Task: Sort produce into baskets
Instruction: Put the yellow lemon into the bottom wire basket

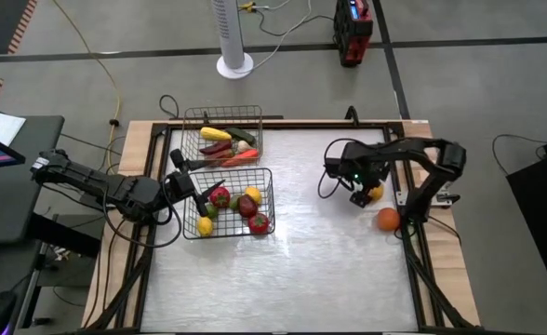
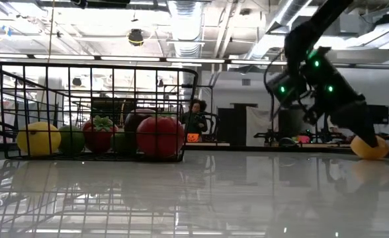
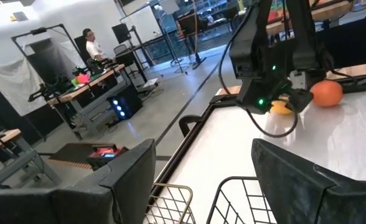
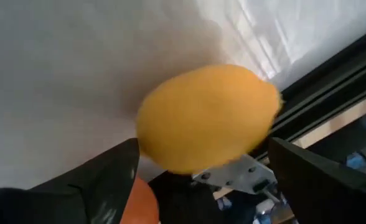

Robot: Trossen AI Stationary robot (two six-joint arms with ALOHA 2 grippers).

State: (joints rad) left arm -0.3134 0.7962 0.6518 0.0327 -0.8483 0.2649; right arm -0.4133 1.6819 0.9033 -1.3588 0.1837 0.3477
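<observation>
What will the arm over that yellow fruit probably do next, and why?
Probably close its fingers on it. The right gripper stands open with the yellow fruit between its fingers, near the table's right edge, far from both baskets, so it must grip before carrying.

- High view looks straight down on the whole surface (image 1: 283,270).
- Low view looks level across it.
- Wrist views sit close; both show the lemon (image 4: 208,118).
</observation>
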